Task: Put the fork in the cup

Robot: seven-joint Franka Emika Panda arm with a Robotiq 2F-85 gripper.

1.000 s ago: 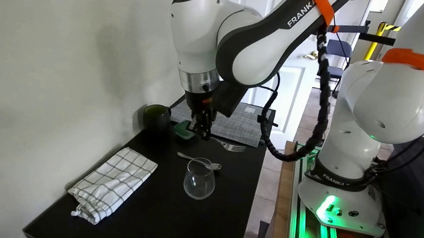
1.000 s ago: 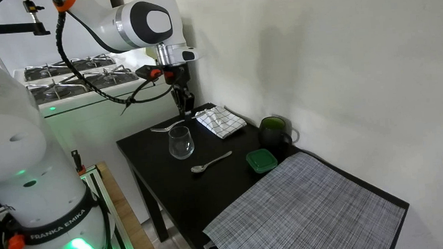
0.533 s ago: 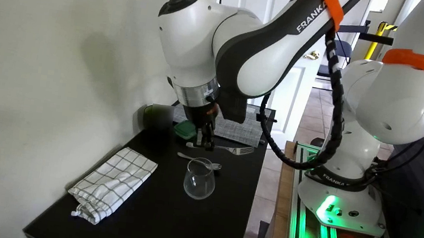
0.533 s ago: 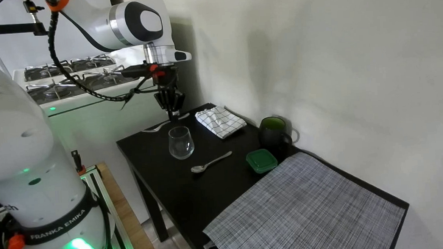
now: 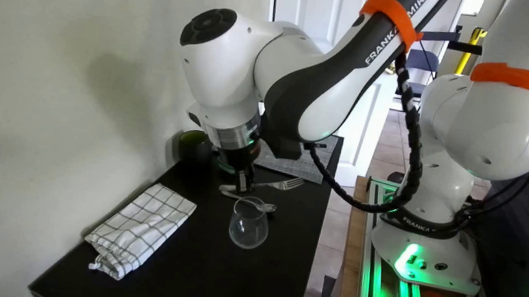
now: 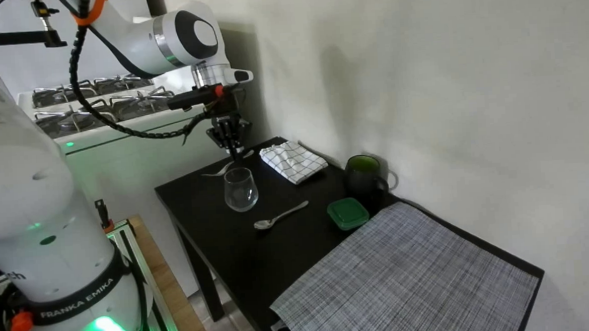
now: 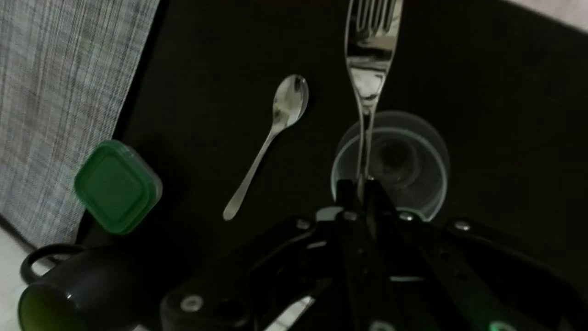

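Observation:
My gripper is shut on the handle of a silver fork, also seen in the wrist view. The fork is held roughly level in the air, tines pointing away from the fingers. A clear stemless glass cup stands upright on the black table. In an exterior view, the gripper and fork appear just behind the rim of the glass. In the wrist view, the fork handle and fingertips overlap the glass opening; their height above it cannot be told.
A silver spoon lies beside the glass. A dark mug with green inside and a green-lidded box stand near the wall. A checked cloth and grey placemat lie on the table.
My gripper has moved with the fork over the table, ending lower and closer to the glass in an exterior view. The fork has turned somewhat. The glass, spoon and other objects have not moved.

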